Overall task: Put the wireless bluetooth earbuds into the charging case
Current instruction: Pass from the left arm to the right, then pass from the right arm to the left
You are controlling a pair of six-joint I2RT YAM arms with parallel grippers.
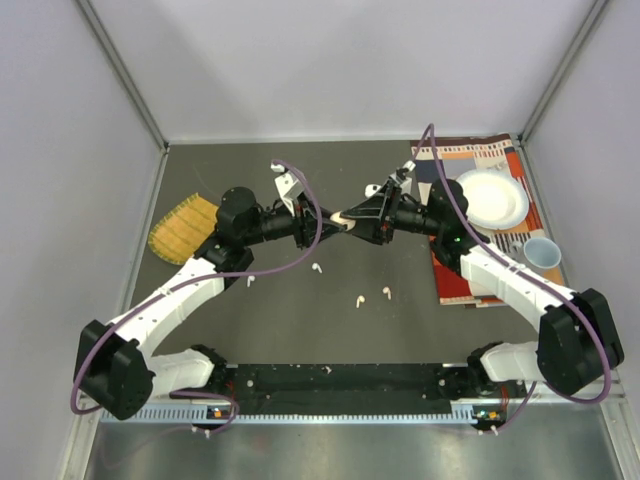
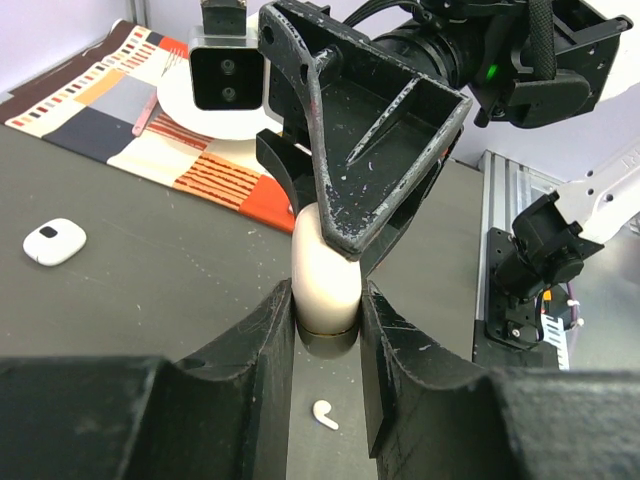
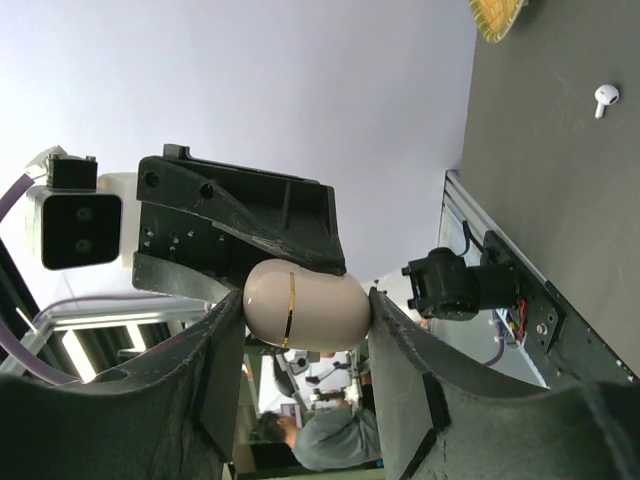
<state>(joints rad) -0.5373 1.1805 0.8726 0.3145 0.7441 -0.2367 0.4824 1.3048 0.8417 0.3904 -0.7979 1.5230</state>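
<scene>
Up in the air between the 2 arms, well off the counter point(image 1: 300, 340), sits the peach charging case point(image 1: 340, 217). Left pincer point(image 2: 327, 315) is clamped tight on one end. Right pincer point(image 3: 305, 320) has fingers pressed on both sides of the other end, so both grip it. Lid looks closed imo, seam line unbroken. Earbuds point(image 1: 357, 299) lie loose on the counter below, none inside. Step in hand = prob getting the case open. Next move needs one side held firm while the other pries the lid w/o dropping it.
</scene>
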